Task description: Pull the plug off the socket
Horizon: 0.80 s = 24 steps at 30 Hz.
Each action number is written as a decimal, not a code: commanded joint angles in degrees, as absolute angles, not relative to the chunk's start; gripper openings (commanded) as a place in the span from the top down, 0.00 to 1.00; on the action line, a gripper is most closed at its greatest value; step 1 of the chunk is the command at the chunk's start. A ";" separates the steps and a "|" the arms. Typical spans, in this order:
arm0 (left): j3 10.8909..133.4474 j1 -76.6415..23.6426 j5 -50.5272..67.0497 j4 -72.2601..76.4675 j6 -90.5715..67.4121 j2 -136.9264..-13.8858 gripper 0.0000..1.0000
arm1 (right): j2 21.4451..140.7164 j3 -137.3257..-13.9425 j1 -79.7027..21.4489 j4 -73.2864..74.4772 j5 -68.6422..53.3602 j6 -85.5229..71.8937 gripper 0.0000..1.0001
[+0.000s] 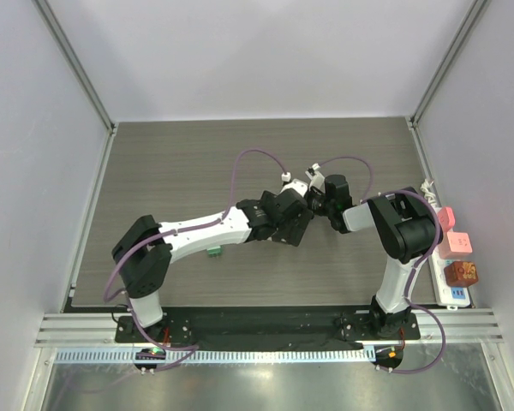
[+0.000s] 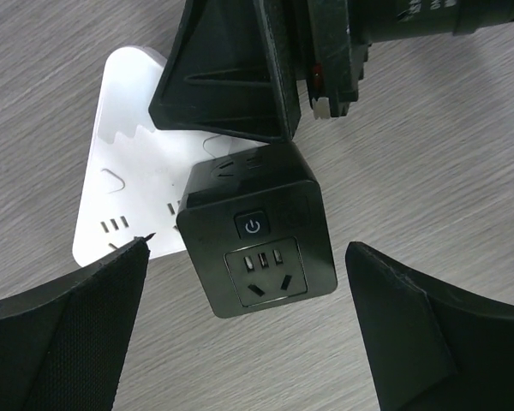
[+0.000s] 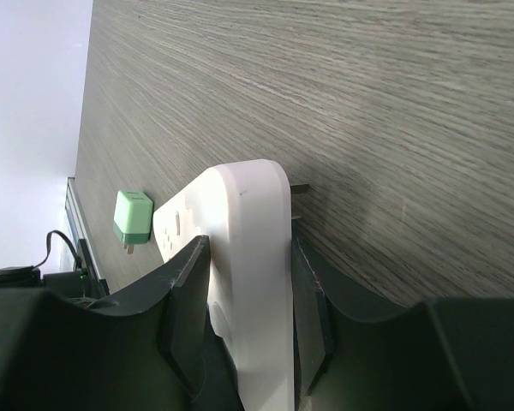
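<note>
Working near the middle of the table (image 1: 171,163), toward its right edge. Clamping the white socket (image 3: 240,205) in the right gripper (image 3: 245,291). Straddling the black plug (image 2: 265,205), seated on that socket, with the left gripper (image 2: 247,257) fingers apart. Risking a skewed pull, dragging the socket from its clamp.

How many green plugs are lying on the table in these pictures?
1. The green plug lies on the table beside the left arm, on its near side. The arms cover part of the table, so another may be hidden.
</note>
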<state>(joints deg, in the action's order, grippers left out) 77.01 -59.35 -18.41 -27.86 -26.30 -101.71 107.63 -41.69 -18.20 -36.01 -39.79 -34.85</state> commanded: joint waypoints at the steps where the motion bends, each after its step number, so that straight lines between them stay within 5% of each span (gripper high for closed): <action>1: 80.15 -59.94 -21.18 -29.00 -25.93 -103.26 0.04 | 109.25 -41.13 -18.11 -31.64 -35.77 -32.87 0.99; 10: 82.62 -60.12 -18.46 -29.88 -25.75 -106.69 0.19 | 109.25 -41.40 -18.02 -30.94 -35.33 -32.61 0.99; 17: 85.34 -60.12 -16.53 -31.20 -25.58 -108.28 0.53 | 109.34 -41.48 -18.11 -30.59 -35.33 -32.34 0.99; 20: 86.13 -60.12 -15.56 -31.64 -25.66 -108.28 0.74 | 109.51 -41.48 -18.11 -30.67 -35.24 -32.26 0.99; 22: 86.48 -60.12 -15.29 -32.60 -26.45 -107.93 1.00 | 109.51 -41.48 -18.11 -30.50 -35.33 -32.17 0.99; 24: 86.05 -60.03 -14.77 -32.35 -26.72 -107.14 1.00 | 109.51 -41.40 -18.11 -30.50 -35.25 -32.08 0.99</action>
